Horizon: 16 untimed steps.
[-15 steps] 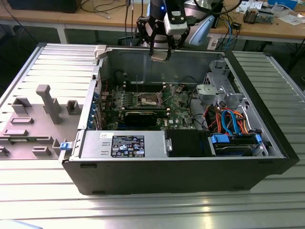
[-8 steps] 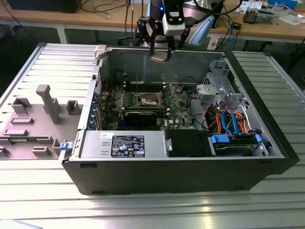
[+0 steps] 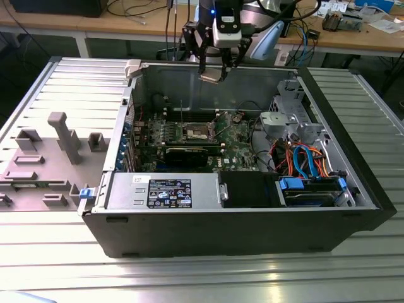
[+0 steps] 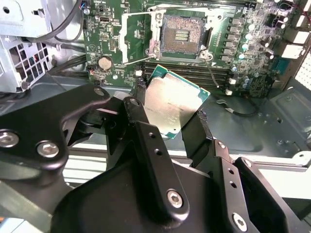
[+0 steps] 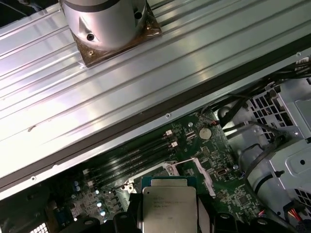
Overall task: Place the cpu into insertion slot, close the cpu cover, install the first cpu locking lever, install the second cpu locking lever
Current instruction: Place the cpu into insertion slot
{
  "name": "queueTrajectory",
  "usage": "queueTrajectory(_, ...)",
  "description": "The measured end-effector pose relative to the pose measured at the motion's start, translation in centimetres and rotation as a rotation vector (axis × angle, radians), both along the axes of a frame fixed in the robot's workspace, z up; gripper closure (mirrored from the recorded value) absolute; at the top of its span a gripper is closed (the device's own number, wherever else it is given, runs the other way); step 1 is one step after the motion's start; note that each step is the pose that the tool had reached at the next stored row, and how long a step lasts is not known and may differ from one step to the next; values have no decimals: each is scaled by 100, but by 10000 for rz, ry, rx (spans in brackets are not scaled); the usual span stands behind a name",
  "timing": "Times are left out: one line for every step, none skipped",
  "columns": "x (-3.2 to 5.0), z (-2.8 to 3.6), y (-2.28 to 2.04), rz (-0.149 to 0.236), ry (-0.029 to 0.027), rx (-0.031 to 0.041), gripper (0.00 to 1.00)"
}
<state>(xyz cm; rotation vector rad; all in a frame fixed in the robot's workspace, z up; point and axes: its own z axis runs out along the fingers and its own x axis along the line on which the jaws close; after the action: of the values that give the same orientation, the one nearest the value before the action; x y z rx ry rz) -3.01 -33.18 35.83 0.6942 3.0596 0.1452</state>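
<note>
My gripper (image 3: 213,71) hangs above the open computer case, over its far wall, shut on the cpu (image 3: 212,76). In the second wrist view the cpu (image 4: 171,103), a silvery square chip with a green edge, sits tilted between the two black fingers (image 4: 141,119). Past it on the green board lies the insertion slot (image 4: 182,35), a dark square socket with nothing in it. The cpu cover (image 4: 135,40) is swung open beside the socket. A thin wire lever (image 4: 210,65) stands free by the socket's corner. The cpu (image 5: 169,204) also shows in the first wrist view. From outside, the socket (image 3: 199,131) lies well below the gripper.
The case (image 3: 252,221) stands on a ribbed metal table (image 3: 189,278). Inside are a power supply (image 3: 164,189), a drive cage with blue and orange cables (image 3: 303,164) and long memory slots (image 4: 194,73). A grey fixture tray (image 3: 50,158) lies at the exterior view's left. The arm's base (image 5: 104,24) is bolted to the table.
</note>
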Motion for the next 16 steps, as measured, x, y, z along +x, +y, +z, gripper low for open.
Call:
queueTrajectory(0,-1,0,-60,-1,0,46)
queueTrajectory(0,-3,0,-139,-1,0,46)
queueTrajectory(0,-4,0,-256,0,0,46)
queueTrajectory(0,-5,0,-340,0,-1,46)
queueTrajectory(0,-6,0,-406,0,-1,46)
queueTrajectory(0,-10,1,-567,0,1,46)
queueTrajectory(0,-13,0,-773,0,-1,46)
queueTrajectory(0,-16,0,-948,0,0,46)
queueTrajectory(0,-18,0,-1092,0,0,46)
queueTrajectory(-3,-23,0,-1184,0,0,46)
queueTrajectory(-4,-27,0,-1210,0,0,46)
queueTrajectory(-4,-30,0,-1212,0,-1,46)
queueTrajectory(-4,-32,0,-1214,5,-2,46)
queueTrajectory(-4,-32,0,-1214,8,-3,46)
queueTrajectory(-4,-33,0,-1213,8,-7,46)
queueTrajectory(-4,-33,0,-1215,6,-12,46)
